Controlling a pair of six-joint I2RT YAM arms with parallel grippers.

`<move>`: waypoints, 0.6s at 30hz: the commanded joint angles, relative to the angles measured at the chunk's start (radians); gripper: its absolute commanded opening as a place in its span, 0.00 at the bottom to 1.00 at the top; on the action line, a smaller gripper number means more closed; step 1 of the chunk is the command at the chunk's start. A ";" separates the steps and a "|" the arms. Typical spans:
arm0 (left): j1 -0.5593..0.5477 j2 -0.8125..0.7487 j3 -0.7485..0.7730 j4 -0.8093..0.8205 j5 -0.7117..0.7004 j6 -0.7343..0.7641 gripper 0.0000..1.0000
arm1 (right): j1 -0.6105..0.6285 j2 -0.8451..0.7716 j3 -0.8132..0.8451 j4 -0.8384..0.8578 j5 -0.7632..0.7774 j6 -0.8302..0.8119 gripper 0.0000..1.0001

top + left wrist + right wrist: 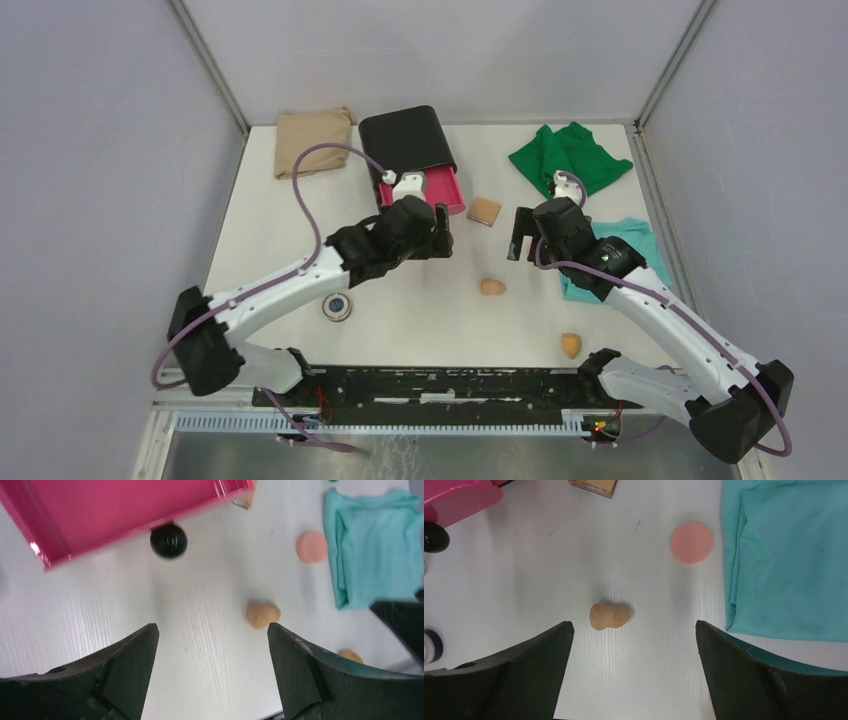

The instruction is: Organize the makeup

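Observation:
My left gripper (443,232) hangs open and empty just in front of the pink drawer (441,190). In its wrist view (212,627) the tiny black knob (169,540) sits on the drawer's front (125,510). One tan sponge (492,287) lies mid-table, also visible in both wrist views (262,614) (610,615). My right gripper (518,236) (634,625) is open and empty above the table near it. The pink round piece (691,542) lies beside the teal cloth (789,555). The tan square pad (484,210), second sponge (571,345) and silvery compact (337,307) lie apart.
The black box (405,140) stands at the back with its pink drawer pulled out. A beige cloth (313,140) lies back left, a green cloth (570,158) back right. The teal cloth (630,240) lies under my right arm.

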 commanded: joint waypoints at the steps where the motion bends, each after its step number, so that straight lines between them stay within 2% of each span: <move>1: -0.013 -0.213 -0.187 0.073 0.094 0.078 0.90 | 0.000 0.000 -0.007 0.066 0.010 0.009 0.99; 4: 0.021 -0.296 -0.258 0.004 0.041 0.056 1.00 | 0.001 0.006 -0.017 0.095 -0.005 0.007 0.99; 8: 0.156 -0.372 -0.273 -0.100 -0.011 0.025 0.99 | 0.001 0.035 -0.006 0.093 -0.023 0.003 0.99; 14: 0.547 -0.443 -0.363 -0.087 0.128 0.048 0.99 | 0.001 0.045 0.006 0.071 -0.025 -0.021 0.99; 16: 0.608 -0.423 -0.378 -0.057 0.136 0.069 0.99 | 0.000 0.037 -0.002 0.075 -0.014 -0.027 0.99; 18: 0.614 -0.391 -0.385 -0.008 0.119 0.082 1.00 | 0.000 0.034 0.001 0.070 -0.014 -0.032 0.99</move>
